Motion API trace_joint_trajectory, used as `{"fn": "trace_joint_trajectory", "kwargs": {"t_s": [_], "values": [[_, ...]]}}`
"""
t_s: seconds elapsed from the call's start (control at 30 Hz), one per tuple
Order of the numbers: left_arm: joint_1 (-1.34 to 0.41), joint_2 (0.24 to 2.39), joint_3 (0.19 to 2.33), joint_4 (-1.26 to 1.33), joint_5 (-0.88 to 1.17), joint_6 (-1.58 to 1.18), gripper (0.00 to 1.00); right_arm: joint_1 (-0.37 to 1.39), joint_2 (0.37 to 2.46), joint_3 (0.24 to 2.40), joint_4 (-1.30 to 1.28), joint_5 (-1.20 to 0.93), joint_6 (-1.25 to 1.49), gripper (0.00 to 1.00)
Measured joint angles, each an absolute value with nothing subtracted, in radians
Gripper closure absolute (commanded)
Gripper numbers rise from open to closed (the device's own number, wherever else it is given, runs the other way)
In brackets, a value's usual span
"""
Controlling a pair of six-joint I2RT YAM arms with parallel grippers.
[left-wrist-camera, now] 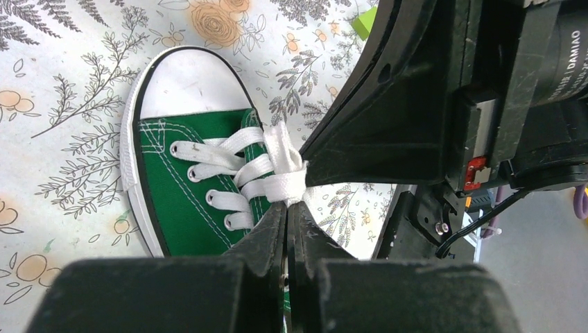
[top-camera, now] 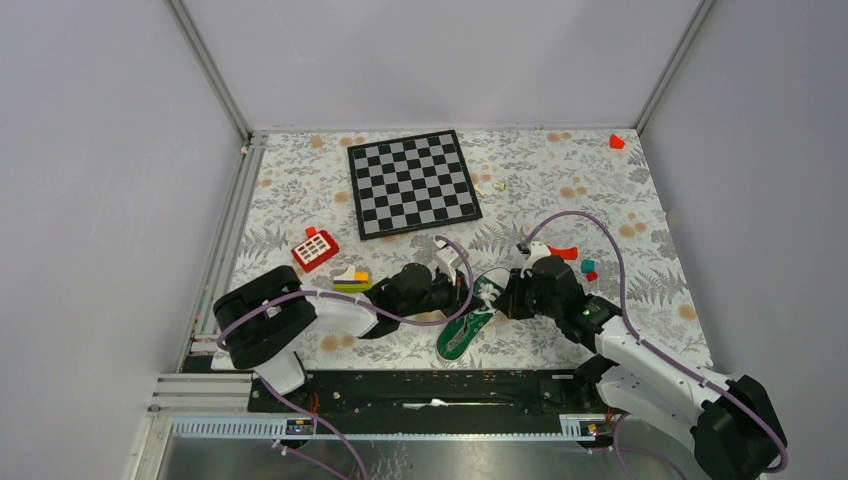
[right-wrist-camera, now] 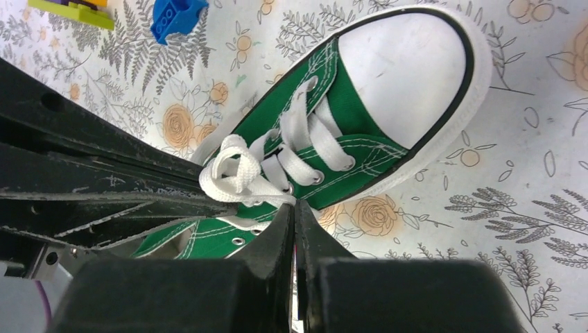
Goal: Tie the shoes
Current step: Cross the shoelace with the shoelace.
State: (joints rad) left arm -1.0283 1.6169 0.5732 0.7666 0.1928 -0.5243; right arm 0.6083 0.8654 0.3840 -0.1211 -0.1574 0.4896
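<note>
The green canvas sneaker sits on the flower-printed table, close to the near edge and about midway between the two arm bases. In the top view its dark opening faces the bases and its laced front lies under the two wrists. The left gripper comes in from the left and the right gripper from the right, so their tips meet over the upper part of the lacing, just beside each other. Both wrist views show the white rubber toe cap and the black-edged white sole resting flat on the cloth. The white laces cross the eyelets in neat rows and then gather into a bunch at the top of the tongue. The left gripper's fingers are pressed together with no gap, and the bunched lace runs straight into the seam between their tips, so it is clamped on the laces. The right gripper's fingers are likewise pressed tight, and a flat lace strand leads from a small loop right into their tips. How much lace lies inside either grip is hidden by the black fingers. A black-and-white chessboard lies well apart at the far side of the table. A red toy with white buttons and a small stack of coloured bricks sit to the left of the sneaker. A blue brick shows near the top of the right wrist view.
</note>
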Motion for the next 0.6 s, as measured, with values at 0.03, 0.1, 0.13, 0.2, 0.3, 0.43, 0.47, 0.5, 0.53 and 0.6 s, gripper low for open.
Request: {"fn": "trace_joint_trajectory", "kwargs": {"t_s": [0.03, 0.1, 0.13, 0.2, 0.3, 0.43, 0.47, 0.5, 0.53, 0.6], "values": [[-1.028, 1.62, 0.578, 0.761, 0.193, -0.525, 1.0, 0.609, 0.869, 0.384, -0.119, -0.147, 0.489, 0.97], [-1.028, 1.629, 0.584, 0.751, 0.193, -0.525, 1.0, 0.609, 0.874, 0.384, -0.112, -0.133, 0.49, 0.93], [-1.028, 1.634, 0.588, 0.745, 0.193, -0.528, 1.0, 0.609, 0.879, 0.384, -0.104, -0.122, 0.489, 0.9], [-1.028, 1.645, 0.602, 0.731, 0.192, -0.53, 1.0, 0.609, 0.89, 0.382, -0.087, -0.111, 0.489, 0.84], [-1.028, 1.658, 0.627, 0.702, 0.19, -0.533, 1.0, 0.609, 0.905, 0.374, -0.063, -0.096, 0.49, 0.8], [-1.028, 1.661, 0.646, 0.669, 0.184, -0.537, 1.0, 0.609, 0.926, 0.36, -0.035, -0.089, 0.49, 0.77], [-1.028, 1.662, 0.651, 0.66, 0.181, -0.538, 1.0, 0.609, 0.93, 0.358, -0.03, -0.089, 0.49, 0.76], [-1.028, 1.665, 0.656, 0.65, 0.179, -0.541, 1.0, 0.609, 0.934, 0.356, -0.024, -0.089, 0.49, 0.75], [-1.028, 1.667, 0.662, 0.64, 0.176, -0.544, 1.0, 0.609, 0.935, 0.355, -0.02, -0.089, 0.49, 0.72], [-1.028, 1.669, 0.67, 0.624, 0.17, -0.548, 1.0, 0.609, 0.932, 0.355, -0.017, -0.088, 0.49, 0.67]]}}
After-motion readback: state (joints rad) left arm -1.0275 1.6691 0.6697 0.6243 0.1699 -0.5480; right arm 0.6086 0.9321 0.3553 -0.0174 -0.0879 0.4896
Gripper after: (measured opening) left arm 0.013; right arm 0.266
